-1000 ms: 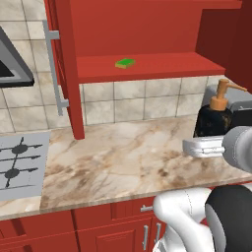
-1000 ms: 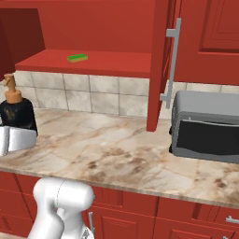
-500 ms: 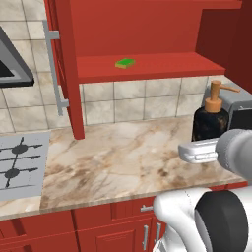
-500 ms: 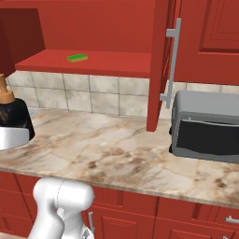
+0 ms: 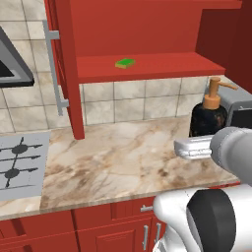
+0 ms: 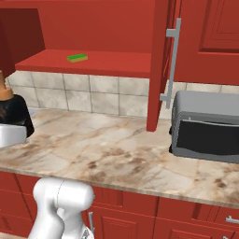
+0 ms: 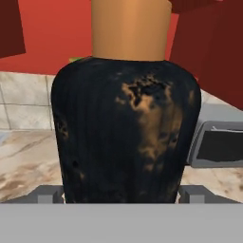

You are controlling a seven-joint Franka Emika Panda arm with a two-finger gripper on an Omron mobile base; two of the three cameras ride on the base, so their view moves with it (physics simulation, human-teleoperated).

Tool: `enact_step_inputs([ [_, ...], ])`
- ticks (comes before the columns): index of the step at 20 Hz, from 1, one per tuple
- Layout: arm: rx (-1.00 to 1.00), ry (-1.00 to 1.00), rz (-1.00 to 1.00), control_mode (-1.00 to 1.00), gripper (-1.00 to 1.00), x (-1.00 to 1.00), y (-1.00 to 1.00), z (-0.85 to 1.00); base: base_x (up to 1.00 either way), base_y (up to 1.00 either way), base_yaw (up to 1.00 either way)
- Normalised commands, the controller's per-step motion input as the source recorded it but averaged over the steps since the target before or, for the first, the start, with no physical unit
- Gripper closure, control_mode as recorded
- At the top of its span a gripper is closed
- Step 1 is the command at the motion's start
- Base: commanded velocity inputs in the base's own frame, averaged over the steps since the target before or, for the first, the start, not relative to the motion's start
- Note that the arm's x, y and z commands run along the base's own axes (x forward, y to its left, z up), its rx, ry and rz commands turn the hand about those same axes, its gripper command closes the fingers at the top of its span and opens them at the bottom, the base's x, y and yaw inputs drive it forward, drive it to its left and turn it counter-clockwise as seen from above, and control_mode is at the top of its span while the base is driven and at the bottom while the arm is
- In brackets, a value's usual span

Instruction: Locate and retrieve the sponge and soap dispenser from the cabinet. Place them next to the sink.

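Observation:
The black soap dispenser [image 5: 208, 116] with its tan pump top is upright low over the right end of the counter, and my gripper [image 5: 199, 142] is shut on its body. Close up, the soap dispenser [image 7: 124, 137] sits between the fingertips [image 7: 47, 193]. It also appears at the left edge as the soap dispenser [image 6: 14, 114]. The green sponge [image 5: 125, 63] lies flat on the red shelf of the open cabinet [image 5: 157, 66], seen too as the sponge [image 6: 77, 58]. The cabinet door [image 5: 61, 64] stands open at the left. The sink is out of view.
A grey toaster oven [image 6: 205, 126] stands on the marble counter [image 5: 123, 157], just behind the held bottle. A second open door with a bar handle [image 6: 172, 60] hangs over the counter. A stovetop [image 5: 19, 165] and range hood [image 5: 12, 64] are at the left.
My gripper has carried the soap dispenser slightly left and a little higher. The sponge and the base have not moved.

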Motion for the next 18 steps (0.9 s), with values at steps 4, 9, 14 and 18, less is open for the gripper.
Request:
enact_step_inputs([
  [4, 0.05, -0.12, -0.02, -1.0, 1.0, 0.74, -0.01, -0.4, 0.0, 0.0, 0.0],
  [9, 0.17, -0.05, 0.0, -1.0, 1.0, 0.88, -0.16, -0.64, 0.0, 0.0, 0.0],
  [14, 0.1, -0.1, 0.0, -1.0, 1.0, 0.56, -0.09, -0.84, 0.0, 0.0, 0.0],
  [18, -0.02, -0.28, 0.0, -1.0, 1.0, 0.01, 0.03, -0.9, 0.0, 0.0, 0.0],
])
